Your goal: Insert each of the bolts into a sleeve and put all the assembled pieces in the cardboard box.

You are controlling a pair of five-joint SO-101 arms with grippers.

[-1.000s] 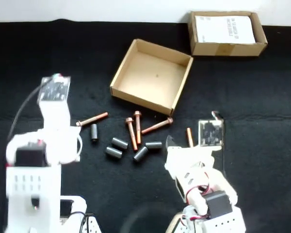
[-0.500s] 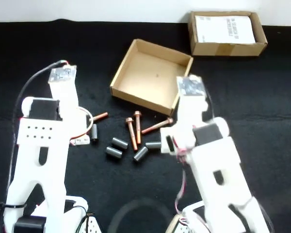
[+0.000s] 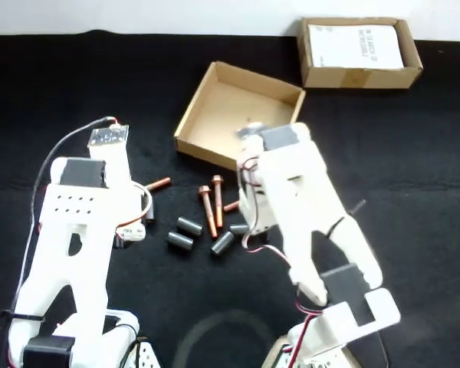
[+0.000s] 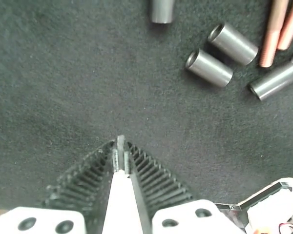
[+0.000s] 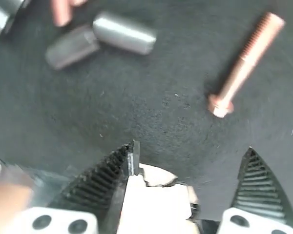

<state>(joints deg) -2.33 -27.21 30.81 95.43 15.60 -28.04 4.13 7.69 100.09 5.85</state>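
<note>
Several copper bolts (image 3: 205,211) and grey sleeves (image 3: 189,225) lie loose on the black mat in front of the open cardboard box (image 3: 215,157). My left arm (image 3: 84,207) stands over the left end of the cluster. Its gripper (image 4: 119,146) is shut and empty above bare mat, short of two sleeves (image 4: 209,67). My right arm (image 3: 291,199) stretches over the right end of the cluster. Its gripper (image 5: 190,153) is open just above the mat, with one bolt (image 5: 244,63) lying close ahead of its fingers and two sleeves (image 5: 124,33) farther off.
A second cardboard box (image 3: 359,75) with a printed sheet in it stands at the back right. One bolt (image 3: 157,185) lies beside the left arm. The mat (image 3: 414,192) on the far right is bare.
Both arms were already reaching out over the parts, and their grippers have come down a little. The right arm swung left and now hides the bolts at the right of the cluster.
</note>
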